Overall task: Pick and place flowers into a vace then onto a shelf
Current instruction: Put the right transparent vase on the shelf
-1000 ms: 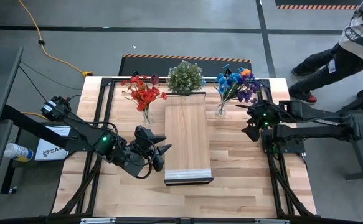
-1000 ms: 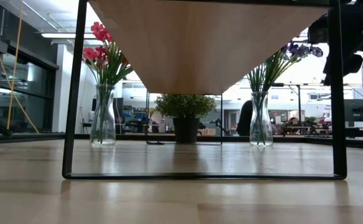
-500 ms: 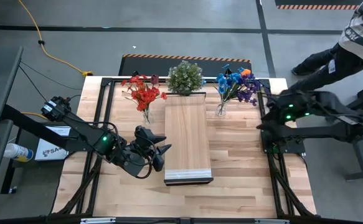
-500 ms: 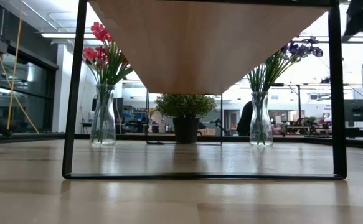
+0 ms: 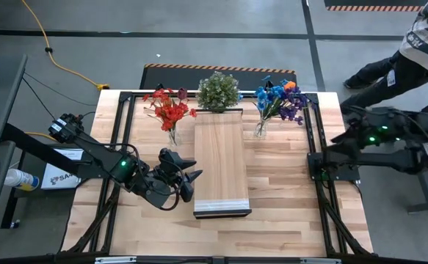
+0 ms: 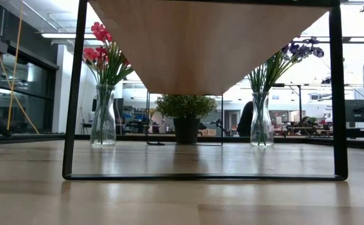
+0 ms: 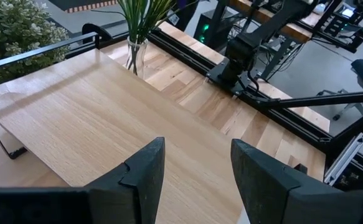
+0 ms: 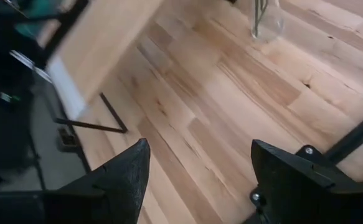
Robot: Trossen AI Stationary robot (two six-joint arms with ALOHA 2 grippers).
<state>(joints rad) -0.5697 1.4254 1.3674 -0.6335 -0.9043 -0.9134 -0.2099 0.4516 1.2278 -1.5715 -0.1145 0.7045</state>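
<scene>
The right gripper (image 5: 340,137) has retracted rightward, jaws spread (empty); upright flowers (image 5: 278,99) lie left of it, farther back.

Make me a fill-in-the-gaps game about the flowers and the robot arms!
1. The clear glass vase of red flowers stands on the ____ side of the long light wooden shelf in the high view.
2. The bushy green potted plant stands ____ the two vases.
3. The left pincer holds ____.

Missing words: left; between; nothing
</scene>
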